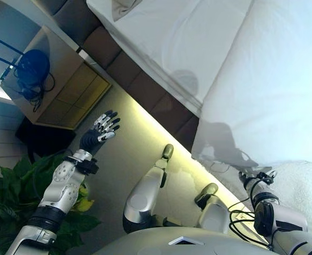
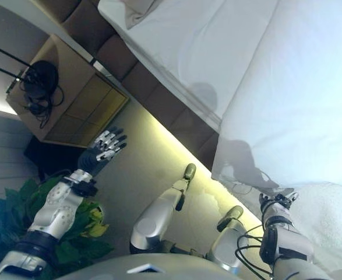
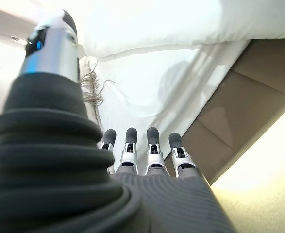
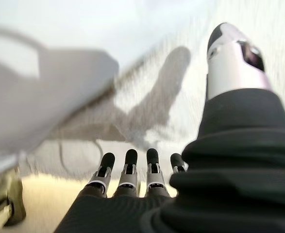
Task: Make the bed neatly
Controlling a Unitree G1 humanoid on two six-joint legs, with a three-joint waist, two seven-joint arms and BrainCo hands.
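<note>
The white duvet [image 1: 267, 85] lies over the bed's right part, its near edge hanging just beyond the right hand [image 1: 258, 177], fingers straight, holding nothing. The left hand [image 1: 103, 127] hovers empty, spread, well left. Next, likely: reach and grasp that edge.

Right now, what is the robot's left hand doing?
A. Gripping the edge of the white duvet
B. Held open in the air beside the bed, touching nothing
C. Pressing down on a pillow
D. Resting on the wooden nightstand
B. The left hand is raised over the floor with fingers straight, clear of the bed and the white duvet; its wrist view shows straight fingers with nothing between them.
</note>
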